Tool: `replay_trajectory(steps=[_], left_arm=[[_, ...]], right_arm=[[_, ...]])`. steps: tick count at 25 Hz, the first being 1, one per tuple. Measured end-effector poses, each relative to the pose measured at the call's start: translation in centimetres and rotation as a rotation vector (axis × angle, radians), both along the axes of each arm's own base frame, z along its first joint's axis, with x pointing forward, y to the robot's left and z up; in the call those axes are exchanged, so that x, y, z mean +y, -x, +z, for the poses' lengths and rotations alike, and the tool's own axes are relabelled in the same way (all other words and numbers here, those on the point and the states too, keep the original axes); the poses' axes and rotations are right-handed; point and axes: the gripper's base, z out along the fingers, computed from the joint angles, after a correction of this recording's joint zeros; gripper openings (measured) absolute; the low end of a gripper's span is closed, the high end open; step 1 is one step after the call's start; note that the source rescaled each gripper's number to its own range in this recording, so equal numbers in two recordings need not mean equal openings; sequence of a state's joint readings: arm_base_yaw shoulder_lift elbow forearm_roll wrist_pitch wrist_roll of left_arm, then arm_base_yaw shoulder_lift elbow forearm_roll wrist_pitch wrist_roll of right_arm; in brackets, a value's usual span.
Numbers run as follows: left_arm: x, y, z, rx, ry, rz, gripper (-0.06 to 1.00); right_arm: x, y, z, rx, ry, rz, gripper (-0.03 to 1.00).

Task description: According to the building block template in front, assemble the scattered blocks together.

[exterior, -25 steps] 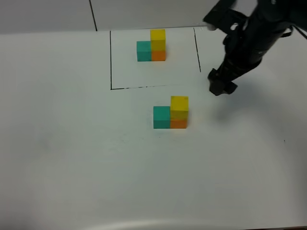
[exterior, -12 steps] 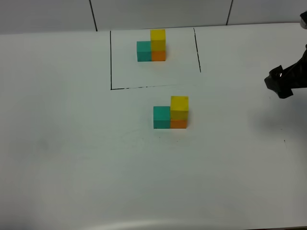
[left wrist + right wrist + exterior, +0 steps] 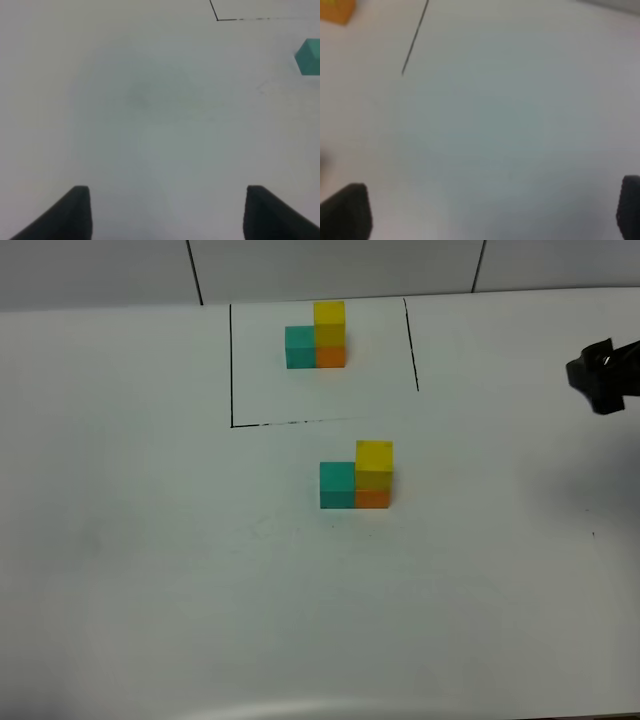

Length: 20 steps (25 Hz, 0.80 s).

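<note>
The building block template stands at the back inside a thin black outline: teal beside orange, yellow on top. In front of it the scattered blocks stand joined the same way: teal block against orange block, yellow block stacked on the orange. My right gripper hangs at the far right edge, well away from the blocks. In its wrist view the right gripper is open and empty. My left gripper is open over bare table, the teal block far off to one side.
The white table spreads around the blocks. A corner of the black outline shows in the left wrist view. The right wrist view catches one outline line and an orange patch beyond it.
My right arm has pulled away from beside the stacked blocks to the far right edge and slightly back. The blocks and template have not moved.
</note>
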<state>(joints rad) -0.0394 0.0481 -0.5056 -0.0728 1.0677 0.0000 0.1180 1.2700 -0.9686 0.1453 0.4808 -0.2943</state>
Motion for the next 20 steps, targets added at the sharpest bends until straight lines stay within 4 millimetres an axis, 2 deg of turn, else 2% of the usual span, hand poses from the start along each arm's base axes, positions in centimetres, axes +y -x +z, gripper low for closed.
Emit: replay_trajectory(steps=[5,8,10,13,20], left_arm=[[0.0,0.0,0.0,0.0,0.0,0.0,0.39],[0.0,0.0,0.0,0.0,0.0,0.0,0.39],[0.0,0.0,0.0,0.0,0.0,0.0,0.39],[0.0,0.0,0.0,0.0,0.0,0.0,0.39],[0.0,0.0,0.0,-0.001,0.0,0.0,0.39]], right_arm=[[-0.5,4.4,4.4,-0.127,-0.066,-0.038,1.0],[-1.4,7.2,5.9,-0.179,-0.069,-0.074,1.0],[-2.5,9.1,5.9,-0.211,-0.05,-0.13,1.0],[-4.0,12.2,4.8,-0.237,-0.026,-0.217,1.0],[-4.2,18.3,3.2,-0.265,-0.036,-0.252,1.0]])
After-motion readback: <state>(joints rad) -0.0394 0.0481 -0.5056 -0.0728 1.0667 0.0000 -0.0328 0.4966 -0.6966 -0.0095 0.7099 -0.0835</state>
